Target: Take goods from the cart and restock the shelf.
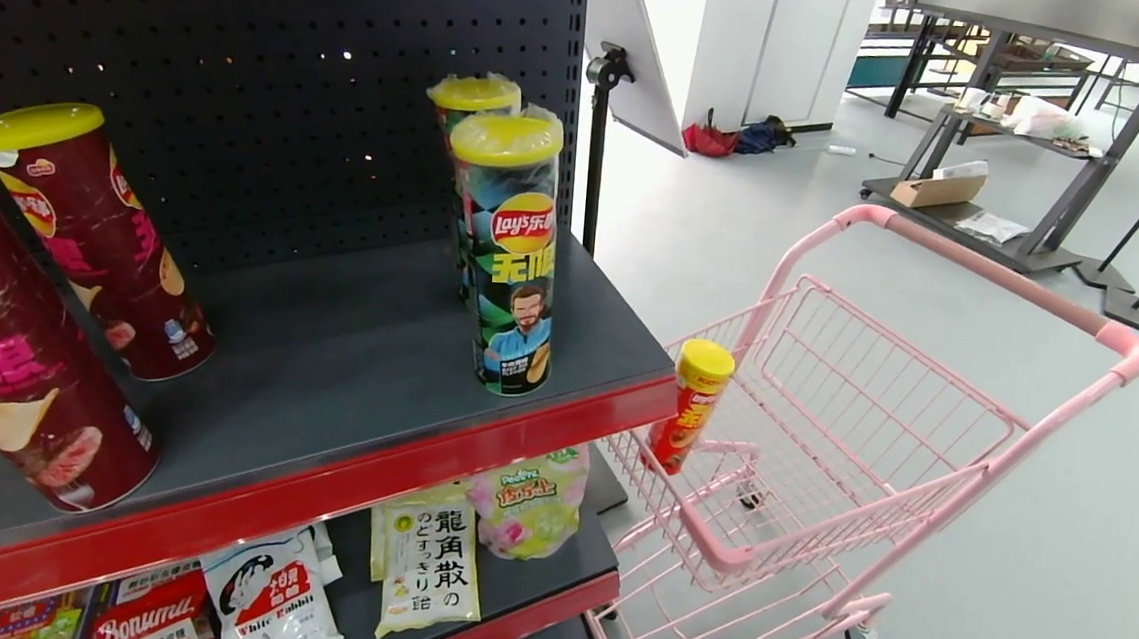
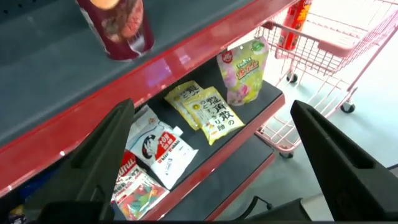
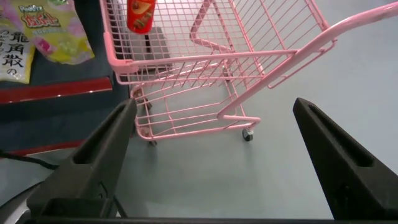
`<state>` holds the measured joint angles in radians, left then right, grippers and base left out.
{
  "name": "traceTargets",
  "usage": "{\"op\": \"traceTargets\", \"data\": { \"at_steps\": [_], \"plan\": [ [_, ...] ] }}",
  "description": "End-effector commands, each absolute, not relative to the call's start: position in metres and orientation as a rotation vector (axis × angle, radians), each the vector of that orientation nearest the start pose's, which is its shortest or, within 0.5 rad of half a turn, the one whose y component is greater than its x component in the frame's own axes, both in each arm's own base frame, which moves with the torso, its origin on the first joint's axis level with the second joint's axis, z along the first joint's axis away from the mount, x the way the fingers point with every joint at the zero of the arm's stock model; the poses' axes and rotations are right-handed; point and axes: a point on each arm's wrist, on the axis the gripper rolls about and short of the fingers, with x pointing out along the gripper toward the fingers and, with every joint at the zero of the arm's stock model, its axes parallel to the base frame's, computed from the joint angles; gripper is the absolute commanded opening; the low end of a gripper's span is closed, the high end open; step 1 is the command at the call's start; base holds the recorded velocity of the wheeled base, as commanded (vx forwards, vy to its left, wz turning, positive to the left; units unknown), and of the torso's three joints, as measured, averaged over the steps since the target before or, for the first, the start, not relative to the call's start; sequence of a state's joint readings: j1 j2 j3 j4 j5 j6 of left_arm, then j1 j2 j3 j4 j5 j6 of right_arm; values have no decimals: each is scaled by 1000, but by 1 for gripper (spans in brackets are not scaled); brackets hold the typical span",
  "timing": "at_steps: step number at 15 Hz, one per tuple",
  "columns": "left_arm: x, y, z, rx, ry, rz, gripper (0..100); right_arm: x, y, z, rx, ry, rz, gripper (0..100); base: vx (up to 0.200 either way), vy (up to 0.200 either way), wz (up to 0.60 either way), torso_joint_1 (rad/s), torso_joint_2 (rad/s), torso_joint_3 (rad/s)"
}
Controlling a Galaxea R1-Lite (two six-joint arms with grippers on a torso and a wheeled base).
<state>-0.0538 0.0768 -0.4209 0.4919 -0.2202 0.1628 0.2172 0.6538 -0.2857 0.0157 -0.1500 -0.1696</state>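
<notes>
A red chip can with a yellow lid (image 1: 689, 408) (image 2: 292, 25) (image 3: 141, 14) leans upright in the near corner of the pink cart (image 1: 936, 235) (image 3: 249, 56). On the grey top shelf (image 1: 326, 363) stand two green-black chip cans (image 1: 509, 255) near its right end and two dark red cans (image 1: 104, 237) (image 2: 118, 28) at the left. My left gripper (image 2: 211, 106) hangs open in front of the lower shelf, holding nothing. Low over the floor beside the cart, my right gripper (image 3: 214, 102) is open and empty too.
Snack bags lie on the lower shelf: a yellow one (image 1: 427, 560) (image 2: 208, 109), a pale green one (image 1: 527, 502) (image 2: 242, 71), a white one (image 1: 275, 590). A board stand (image 1: 602, 71) rises behind the shelf end. Metal racks (image 1: 1032, 151) stand far back. Open floor lies right of the cart.
</notes>
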Motion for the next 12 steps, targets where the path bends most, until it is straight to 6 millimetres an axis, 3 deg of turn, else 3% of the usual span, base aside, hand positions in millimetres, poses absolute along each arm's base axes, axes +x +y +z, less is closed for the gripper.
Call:
{"op": "traceTargets", "data": {
  "at_steps": [1, 7, 9, 10, 11, 12],
  "plan": [
    [-59, -2, 138, 149, 126, -287, 100, 49, 7, 150, -242, 389, 100, 100, 0, 0, 0, -183, 486, 310],
    [-60, -2, 137, 149, 126, -284, 100, 55, 10, 150, -236, 421, 135, 100, 0, 0, 0, -178, 534, 341],
    [-60, -2, 137, 149, 125, -284, 100, 66, 13, 158, -186, 430, 174, 100, 0, 0, 0, -68, 217, 149],
    [-60, -2, 137, 149, 125, -282, 100, 92, 19, 164, -136, 429, 168, 100, 0, 0, 0, -32, 95, 61],
    [-60, -2, 137, 149, 125, -282, 100, 104, 21, 165, -118, 423, 168, 100, 0, 0, 0, -17, 66, 41],
    [-60, -2, 137, 147, 126, -284, 100, 139, 30, 167, -76, 386, 171, 100, 0, 0, 0, 0, 0, 0]
  ]
}}
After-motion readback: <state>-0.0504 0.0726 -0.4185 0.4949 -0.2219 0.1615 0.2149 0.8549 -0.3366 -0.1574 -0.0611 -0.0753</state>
